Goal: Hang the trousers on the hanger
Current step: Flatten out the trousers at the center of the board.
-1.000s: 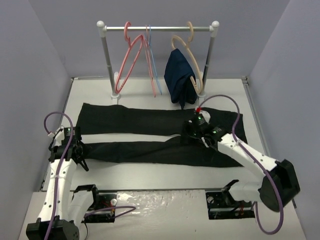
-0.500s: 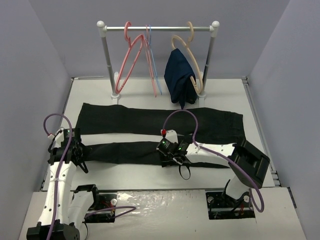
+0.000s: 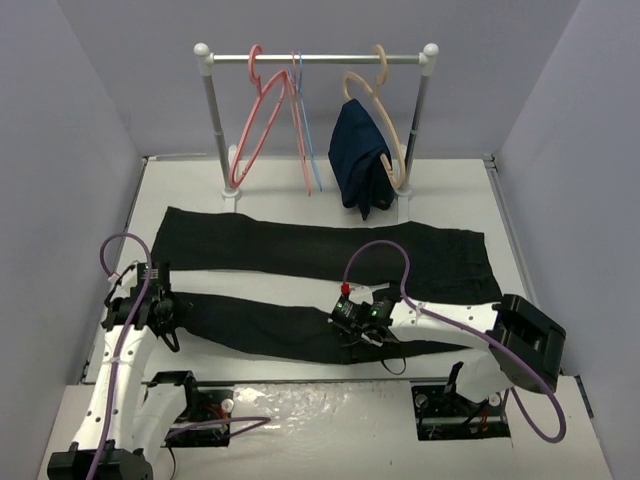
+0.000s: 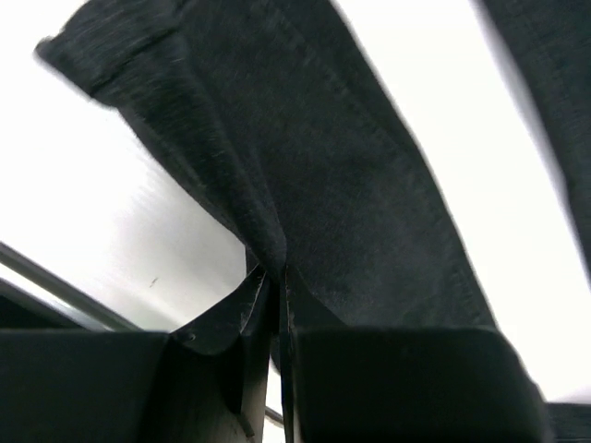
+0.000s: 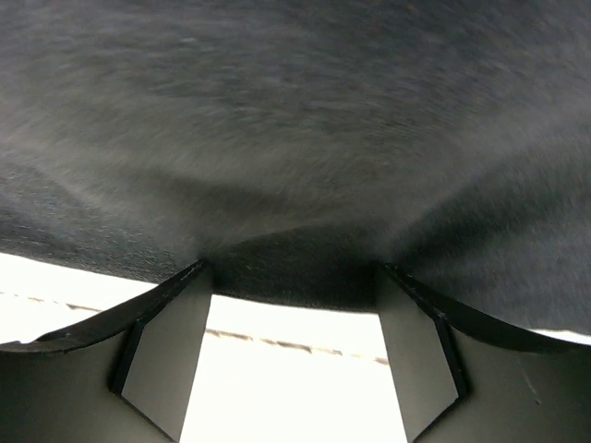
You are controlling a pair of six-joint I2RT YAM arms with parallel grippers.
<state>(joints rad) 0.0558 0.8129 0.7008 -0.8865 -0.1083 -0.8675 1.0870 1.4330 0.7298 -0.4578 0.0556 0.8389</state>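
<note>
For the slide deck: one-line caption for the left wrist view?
Left pincer shut on a pinched fold of the black trousers over the white table.

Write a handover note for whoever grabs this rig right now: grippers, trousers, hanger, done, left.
Left gripper: shut on the trousers, near leg, by the cuff.
Right gripper: open, jaws straddling that leg's near edge, mid-length.
Trousers: spread flat on the table.
Hanger: pink, bare, on the rail, left end.
Done: one grip only.
Left: close right gripper, lift, drape trousers over hanger.
</note>
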